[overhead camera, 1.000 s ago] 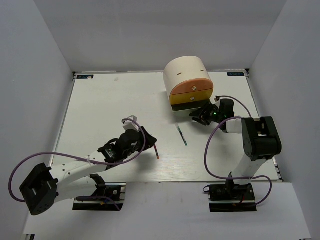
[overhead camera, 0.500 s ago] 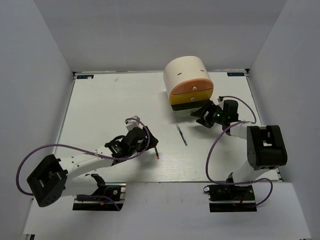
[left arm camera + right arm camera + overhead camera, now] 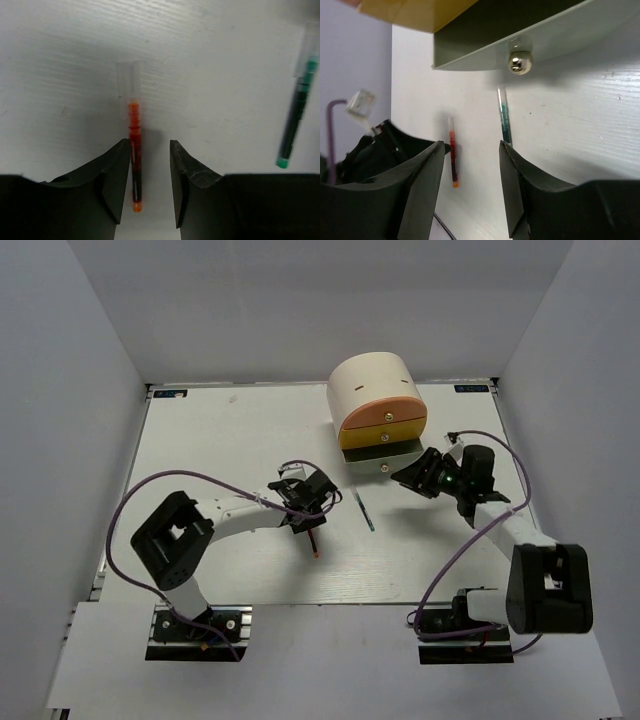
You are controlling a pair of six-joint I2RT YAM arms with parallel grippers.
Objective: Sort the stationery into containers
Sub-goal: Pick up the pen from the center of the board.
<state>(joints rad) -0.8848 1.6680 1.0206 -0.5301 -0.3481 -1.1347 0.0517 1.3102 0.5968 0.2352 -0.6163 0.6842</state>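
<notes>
The white table point(image 3: 220, 460) carries the cream desk unit point(image 3: 365, 385) toward 1 o'clock in the overhead view. Its pale green drawer point(image 3: 545, 35) stands pulled out at the bottom, with its knob point(image 3: 519, 62) facing the arms.

The right gripper point(image 3: 471, 145) hangs just in front of that knob, jaws apart and holding nothing.

The left gripper point(image 3: 149, 150) is down at the table's middle, jaws also apart, straddling the red pen point(image 3: 134, 145). In the left wrist view the pen's long axis runs 12 to 6, parallel to the fingers. It does not sit centred: it hugs the finger on the 9 o'clock side, and its clear end reaches past the fingertips toward 12. A straight close should catch it across its width, though the off-centre start may nudge it sideways first.

The green pen point(image 3: 296, 120) lies loose at 2 o'clock from those jaws, between the two grippers. From the open drawer, both pens lie toward 7 o'clock.
</notes>
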